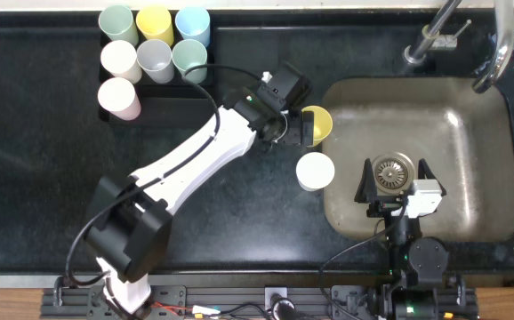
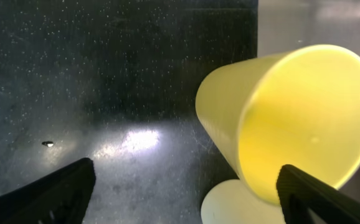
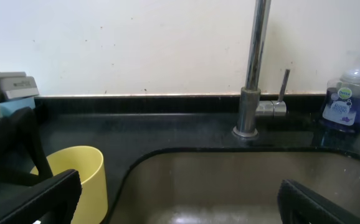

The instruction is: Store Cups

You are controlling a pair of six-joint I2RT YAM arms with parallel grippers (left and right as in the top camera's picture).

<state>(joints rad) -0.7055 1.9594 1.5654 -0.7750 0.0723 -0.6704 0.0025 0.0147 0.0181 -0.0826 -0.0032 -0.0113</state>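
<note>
a black speckled counter (image 1: 44, 178) runs along a pale wall, with a steel sink (image 1: 470, 151) set into it, a tap (image 3: 255, 68) behind the sink and a soap bottle (image 3: 348, 99) beside the tap. the left gripper (image 1: 300, 126) sits at the sink's left rim, its fingers spread wide. the yellow cup (image 1: 319, 123) is between them, closer to one finger than the other, mouth turned toward the wrist. i can't tell whether either finger touches it. a white cup (image 1: 315, 171) stands just beside this hand, right by the yellow one on the sink's edge. well away from the hand, back along its arm's far side, a black tray (image 1: 159, 84) holds six cups (image 1: 155, 55) in two rows. a pink cup (image 1: 119, 98) stands on the counter against the tray's outer edge. the right gripper (image 1: 394, 182) hangs over the sink, fingers wide apart and holding nothing, with the drain (image 1: 392, 167) directly under it and the yellow cup off to its side on the counter.
</note>
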